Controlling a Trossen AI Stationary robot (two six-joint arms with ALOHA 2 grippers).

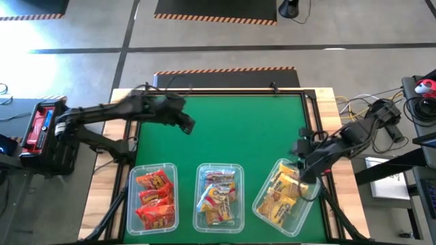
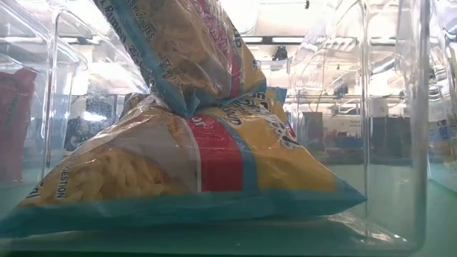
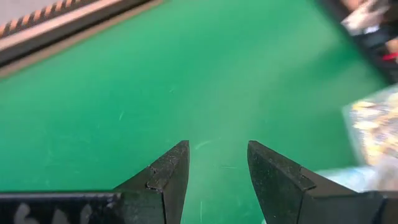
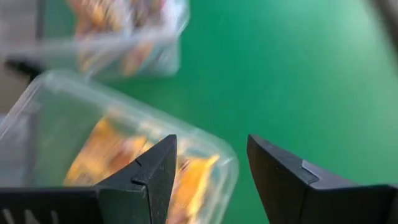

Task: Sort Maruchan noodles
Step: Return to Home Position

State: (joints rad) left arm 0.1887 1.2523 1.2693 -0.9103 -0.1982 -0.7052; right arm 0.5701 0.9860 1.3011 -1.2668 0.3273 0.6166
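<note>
Three clear bins stand along the near edge of the table (image 1: 327, 102), and every noodle pack in view lies inside one of them. The red-orange packets (image 1: 153, 199) are in the left bin (image 1: 129, 204), the yellow-and-pink packets (image 1: 219, 197) in the middle bin (image 1: 198, 197), and the yellow packets (image 1: 281, 194) in the right bin (image 4: 50, 124).

Seen from table height, the wrappers are puffy and crinkled, yellow with a red band and blue edges. One is propped slantwise on another that lies flat.

The right bin sits skewed. Its long axis runs near to far, with the far end swung toward the right. The right gripper (image 1: 302, 151) hangs over that far end, fingers wide apart and holding nothing. The yellow packets lie just below it, toward the near edge, so I judge it need only lift up and back, clear of the bin's wall.

Farther in, the left gripper (image 3: 217, 152) hovers over the green mat (image 3: 186, 74), well apart from the bins. It is likewise spread open and empty.
</note>
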